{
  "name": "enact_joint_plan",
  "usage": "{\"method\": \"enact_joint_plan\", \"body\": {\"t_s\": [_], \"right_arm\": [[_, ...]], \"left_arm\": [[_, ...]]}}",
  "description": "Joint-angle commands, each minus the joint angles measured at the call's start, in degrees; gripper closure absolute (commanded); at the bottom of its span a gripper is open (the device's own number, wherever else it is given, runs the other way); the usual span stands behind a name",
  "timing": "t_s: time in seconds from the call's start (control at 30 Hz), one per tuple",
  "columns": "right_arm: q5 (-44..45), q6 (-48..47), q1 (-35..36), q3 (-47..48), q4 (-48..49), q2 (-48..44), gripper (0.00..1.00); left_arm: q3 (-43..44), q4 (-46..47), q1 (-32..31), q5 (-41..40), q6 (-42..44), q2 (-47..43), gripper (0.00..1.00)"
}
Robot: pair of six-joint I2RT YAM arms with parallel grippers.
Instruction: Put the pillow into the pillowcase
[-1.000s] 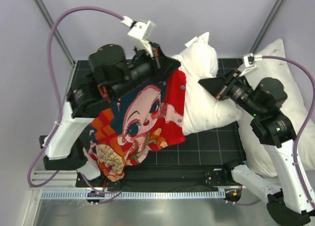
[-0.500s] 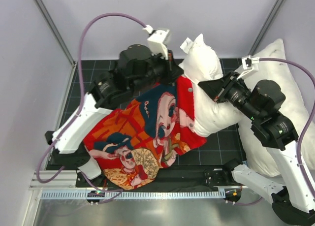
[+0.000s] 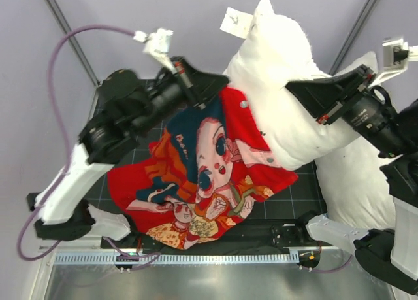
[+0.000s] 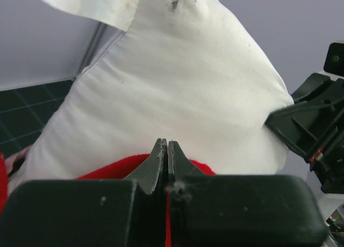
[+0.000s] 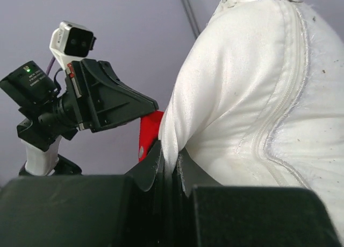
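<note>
Red pillowcase [image 3: 196, 182] hangs from your left pincer [image 4: 167, 152], whose jaws are clamped tight on its top hem, the lower part draped on the dark surface [image 3: 305, 194]. Just behind that hem, the white pillow [image 3: 274, 65] stands lifted, its side fabric pinched in your closed right pincer [image 5: 171, 158]. You cannot tell how far its lower end sits inside; red cloth covers it. Both wrist views cut off its top.

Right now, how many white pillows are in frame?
2. A plump white fabric pillow is held up at back centre, its lower edge meeting the bright red printed pillowcase. A larger white pillow lies flat at far right. I see no others.
</note>
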Motion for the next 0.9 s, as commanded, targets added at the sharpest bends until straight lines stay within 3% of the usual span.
{"method": "enact_joint_plan", "body": {"t_s": [0.0, 0.07, 0.1, 0.17, 0.23, 0.3, 0.33, 0.4, 0.43, 0.6, 0.83, 0.87], "right_arm": [[8.36, -5.32, 0.23, 9.54, 4.82, -0.36, 0.96], [11.63, -8.92, 0.23, 11.30, 4.81, -0.62, 0.96], [13.74, -10.16, 0.32, 11.05, 6.90, -1.14, 0.96], [14.37, -11.31, 0.23, 10.61, 8.76, -2.11, 0.96], [12.29, -12.10, 0.23, 11.83, 9.03, -1.68, 0.96], [9.46, -11.84, 0.14, 13.94, 8.07, 0.08, 0.96], [7.28, -10.88, 0.14, 14.12, 6.93, 0.52, 0.96], [1.82, -9.04, 0.14, 11.32, 7.88, 1.31, 0.96], [0.24, -8.42, 0.23, 9.83, 8.76, 1.57, 0.96], [-9.71, -3.75, 3.54, -0.10, 14.38, 5.43, 0.96], [2.32, -9.29, 22.18, -17.41, 21.42, 4.21, 0.96], [3.90, -10.07, 27.68, -18.48, 22.12, 4.74, 0.96]], "left_arm": [[9.63, 11.11, 0.08, 11.79, -4.10, 12.48, 0.99], [18.51, 10.52, 0.08, 14.89, -6.64, 21.76, 0.99], [30.05, 7.65, 0.08, 18.65, -7.44, 25.22, 1.00], [43.12, 3.68, 0.17, 21.57, -8.76, 34.78, 1.00], [46.43, 3.48, 1.82, 25.86, -11.13, 35.80, 1.00], [36.74, 5.84, 4.20, 26.86, -12.80, 28.65, 1.00], [22.58, 10.91, 7.08, 26.77, -13.33, 25.11, 1.00], [6.33, 17.70, 10.26, 26.07, -16.39, 14.42, 1.00], [-6.18, 20.16, 14.28, 26.33, -17.81, 11.39, 0.99], [-31.05, 27.75, 22.49, 31.34, -20.64, -1.26, 0.99], [-55.76, 26.96, 23.90, 24.40, -13.78, -15.42, 1.00], [-57.53, 26.26, 23.90, 23.27, -12.91, -18.84, 1.00]]}}
